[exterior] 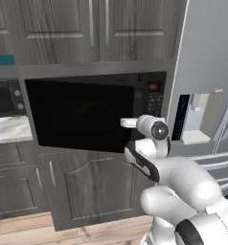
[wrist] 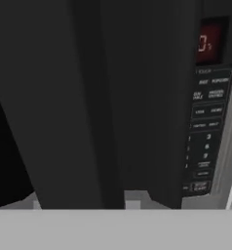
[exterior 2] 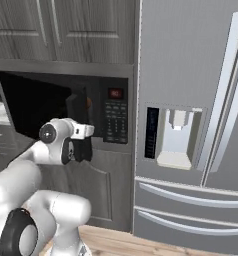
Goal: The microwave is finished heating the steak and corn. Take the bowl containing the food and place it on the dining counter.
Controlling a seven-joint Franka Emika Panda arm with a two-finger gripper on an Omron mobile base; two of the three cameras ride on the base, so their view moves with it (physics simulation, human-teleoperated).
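Note:
The black microwave (exterior: 82,115) sits built in under the upper cabinets, with its button panel (wrist: 205,127) and red display (exterior 2: 115,93) on the right. Its dark glass door (exterior 2: 77,107) stands ajar, swung out from the left. My gripper (exterior 2: 84,148) is at the door's free right edge, just left of the panel. In the hand view the door's edge (wrist: 84,122) runs up between my two spread fingertips (wrist: 133,201), so the gripper is open. The bowl, steak and corn are hidden in the dark interior. The dining counter is out of view.
A steel fridge (exterior 2: 191,75) with a water dispenser (exterior: 198,119) stands directly right of the microwave. Grey wood cabinets (exterior: 87,28) hang above and a lower cabinet door (exterior: 92,191) is beneath. A smaller oven (exterior: 5,98) and a marble top (exterior: 8,129) lie left.

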